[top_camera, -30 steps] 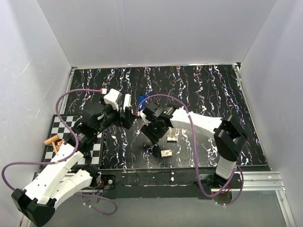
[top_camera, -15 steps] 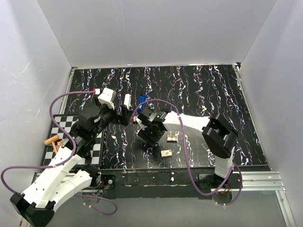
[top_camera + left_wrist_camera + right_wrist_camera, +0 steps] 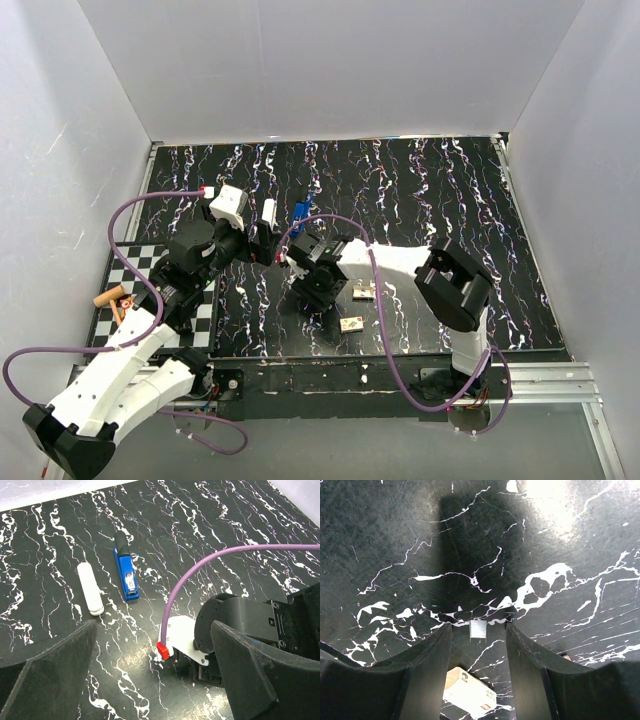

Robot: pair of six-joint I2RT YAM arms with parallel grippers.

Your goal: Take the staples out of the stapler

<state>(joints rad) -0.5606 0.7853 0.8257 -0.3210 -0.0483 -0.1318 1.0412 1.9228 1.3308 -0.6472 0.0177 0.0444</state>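
Your right end effector (image 3: 478, 631) stands part-open astride the staple strip (image 3: 478, 628) mid-counter, gripping nothing. The strip is likely light and brittle, so pinch its sides gently. The left end effector (image 3: 152, 630) gapes empty, and the stapler (image 3: 125, 572) lies toward the far edge.

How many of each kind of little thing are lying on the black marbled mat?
Blue stapler: 1
White plastic stick: 1
Small boxes: 2
Staple strip: 1
Total: 5
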